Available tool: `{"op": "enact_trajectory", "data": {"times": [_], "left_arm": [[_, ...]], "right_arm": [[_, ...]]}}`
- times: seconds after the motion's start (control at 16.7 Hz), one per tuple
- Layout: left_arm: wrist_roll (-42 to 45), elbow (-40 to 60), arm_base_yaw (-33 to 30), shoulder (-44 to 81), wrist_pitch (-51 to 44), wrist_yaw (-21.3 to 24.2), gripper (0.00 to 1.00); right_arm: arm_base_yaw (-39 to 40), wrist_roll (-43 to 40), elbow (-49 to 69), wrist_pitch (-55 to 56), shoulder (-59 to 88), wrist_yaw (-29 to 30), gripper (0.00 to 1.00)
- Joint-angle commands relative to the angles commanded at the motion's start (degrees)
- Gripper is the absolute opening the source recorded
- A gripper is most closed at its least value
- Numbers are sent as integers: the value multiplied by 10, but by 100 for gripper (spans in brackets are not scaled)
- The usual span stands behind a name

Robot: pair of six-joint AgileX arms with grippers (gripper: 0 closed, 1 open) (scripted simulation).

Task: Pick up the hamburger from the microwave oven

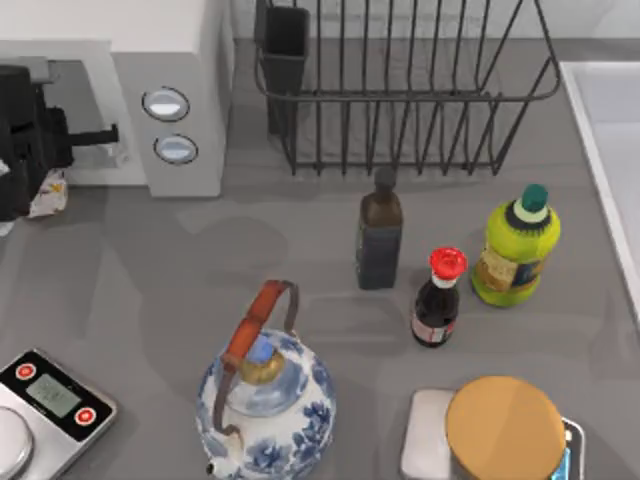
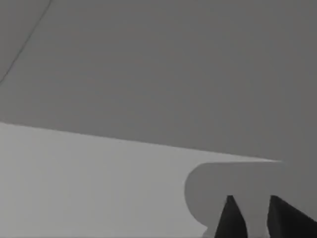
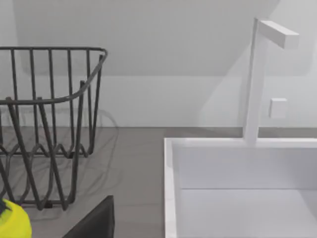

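left gripper [image 1: 25, 150] at microwave [image 1: 180, 100] mouth, white printed package [image 1: 50, 192] beside it.
grip state unclear; could slip if pinch is shallow.

Three bottles [image 1: 380, 240], one teapot [image 1: 265, 400]

Two dark fingertips [image 2: 230, 218] of the left gripper [image 2: 252, 220] stand apart with a gap between; beyond them, plain grey and pale surfaces, unidentifiable.

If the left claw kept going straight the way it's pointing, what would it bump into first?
Probably the microwave oven: in the left wrist view the left claw points at plain grey surfaces, seemingly its inside, though depth is unclear.
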Motion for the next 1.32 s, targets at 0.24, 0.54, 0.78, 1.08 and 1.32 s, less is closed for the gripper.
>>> {"op": "enact_trajectory", "data": {"times": [0.24,0.54,0.78,1.08,1.32], "left_arm": [[-37,-77,-103,-129,-54,-104,0],[-50,-105,-139,-166,-73,-141,0],[-25,-129,-106,-147,-63,-184,0],[-35,-148,-120,-47,63,-169,0],[-45,-175,-132,46,212,-149,0]], "right_arm": [[0,0,0,0,0,0,100],[0,0,0,0,0,0,100],[0,0,0,0,0,0,100],[0,0,0,0,0,0,100],[0,0,0,0,0,0,100]]}}
